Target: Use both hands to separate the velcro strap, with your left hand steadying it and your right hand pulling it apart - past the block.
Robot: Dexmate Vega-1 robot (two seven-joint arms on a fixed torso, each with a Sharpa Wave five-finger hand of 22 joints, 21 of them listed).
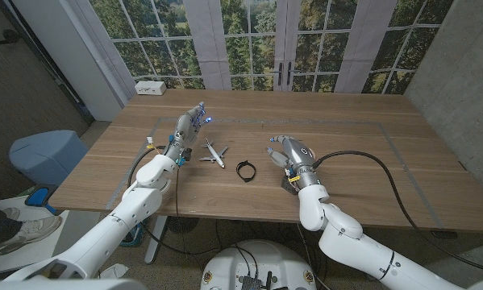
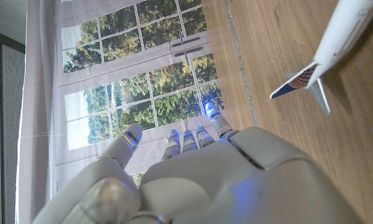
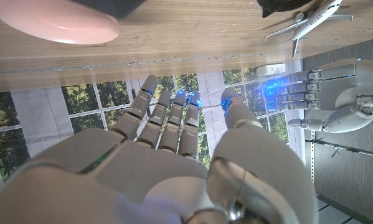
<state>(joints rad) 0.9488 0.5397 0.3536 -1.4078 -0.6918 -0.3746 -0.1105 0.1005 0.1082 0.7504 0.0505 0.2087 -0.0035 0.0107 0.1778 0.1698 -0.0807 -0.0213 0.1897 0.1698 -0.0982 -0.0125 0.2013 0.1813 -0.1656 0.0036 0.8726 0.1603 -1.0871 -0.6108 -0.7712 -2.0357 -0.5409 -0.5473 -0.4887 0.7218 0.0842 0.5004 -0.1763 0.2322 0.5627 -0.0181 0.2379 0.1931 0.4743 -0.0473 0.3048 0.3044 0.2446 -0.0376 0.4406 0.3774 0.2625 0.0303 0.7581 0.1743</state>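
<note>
Velcro strap (image 1: 245, 170): a small black loop lying free on the desk (image 1: 346, 153) at frame centre, between the left hand (image 1: 188, 125) and the right hand (image 1: 288, 152), both empty with fingers apart. Model aeroplane (image 1: 214, 152): just left of the strap, on the left hand's likely approach. Risks, as judged: the left hand sweeping the aeroplane aside; the light strap sliding off under a one-handed pull.

Soft indoor light; wrist views blur up close.
</note>
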